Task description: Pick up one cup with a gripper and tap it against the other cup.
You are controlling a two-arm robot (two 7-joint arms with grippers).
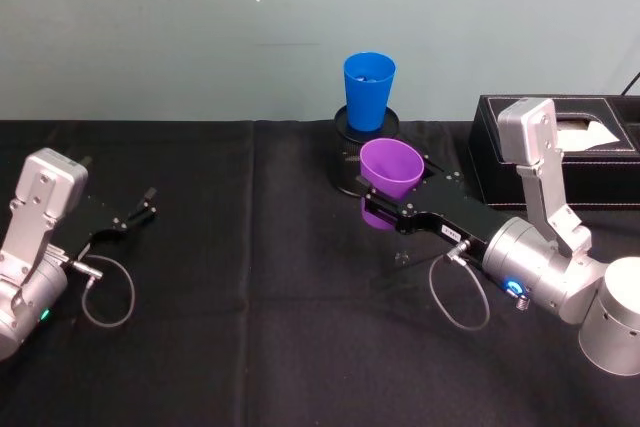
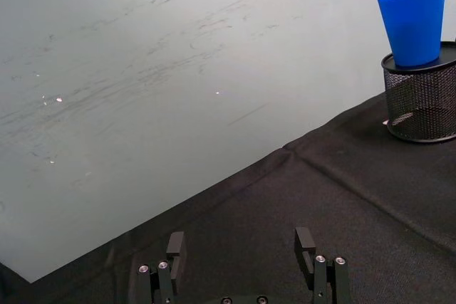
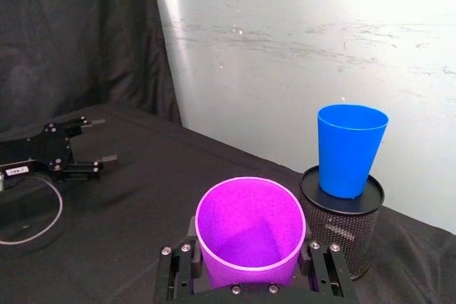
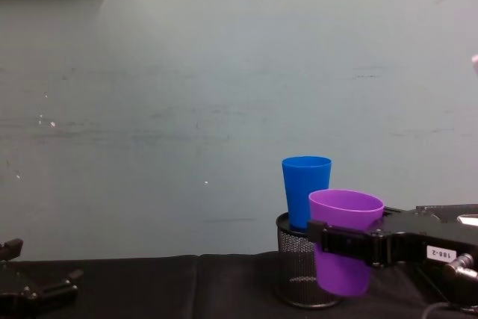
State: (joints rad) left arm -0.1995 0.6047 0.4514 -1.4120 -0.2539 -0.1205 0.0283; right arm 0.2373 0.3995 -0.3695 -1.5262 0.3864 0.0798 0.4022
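Two cups matter here, and only one is in a grip. The right gripper (image 1: 385,209) has its flat fingers closed on the middle of the purple cup's wall, one finger on each side, and holds it upright near the middle of the table (image 1: 250,347), seemingly a little above the black cloth. The blue cup (image 1: 368,87) stands upright on top of a black mesh holder (image 1: 345,152) close to the far edge of the table, so its body sits higher than the purple one. From the held cup it lies further toward the far edge and slightly to the robot's left; the two are near but apart, with a gap between their walls in the right wrist view. I judge that the tap needs a small lift and a short push forward, wall to wall, gentle enough not to knock the blue cup off its perch. The left gripper (image 1: 140,209) rests idle near the left edge, fingers spread wide and holding nothing.
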